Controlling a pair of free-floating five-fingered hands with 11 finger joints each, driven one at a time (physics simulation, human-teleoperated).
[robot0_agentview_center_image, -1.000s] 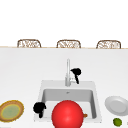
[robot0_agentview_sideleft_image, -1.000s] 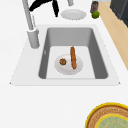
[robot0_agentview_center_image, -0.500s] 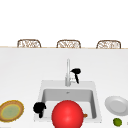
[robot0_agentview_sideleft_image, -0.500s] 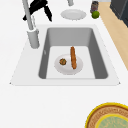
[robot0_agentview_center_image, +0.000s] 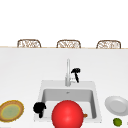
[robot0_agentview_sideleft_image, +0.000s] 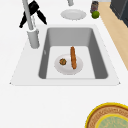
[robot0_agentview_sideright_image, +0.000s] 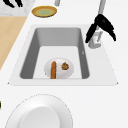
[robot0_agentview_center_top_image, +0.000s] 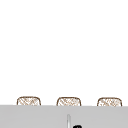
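My right hand (robot0_agentview_center_image: 75, 73) hovers beside the tall faucet (robot0_agentview_center_image: 67, 72) at the back rim of the sink (robot0_agentview_center_image: 93, 93), fingers straight and spread downward. It shows against the faucet (robot0_agentview_sideleft_image: 31, 27) in the left side view as a hand (robot0_agentview_sideleft_image: 32, 12), and near the faucet's base (robot0_agentview_sideright_image: 95, 40) in the right side view as a hand (robot0_agentview_sideright_image: 101, 25). My left hand (robot0_agentview_center_image: 39, 108) hangs at the sink's front left corner, holding nothing. In the basin lies a small white plate (robot0_agentview_sideleft_image: 68, 67) with an orange sausage-like stick (robot0_agentview_sideleft_image: 73, 57) and a brown round piece (robot0_agentview_sideleft_image: 62, 61).
A big red ball (robot0_agentview_center_image: 67, 117) covers the sink's front edge in the front view. A yellow-green plate (robot0_agentview_center_image: 10, 110) sits on the counter at left. At right are a white plate (robot0_agentview_center_image: 116, 105) and a lime (robot0_agentview_center_image: 117, 121). Three wicker chair backs (robot0_agentview_center_image: 68, 44) line the far side.
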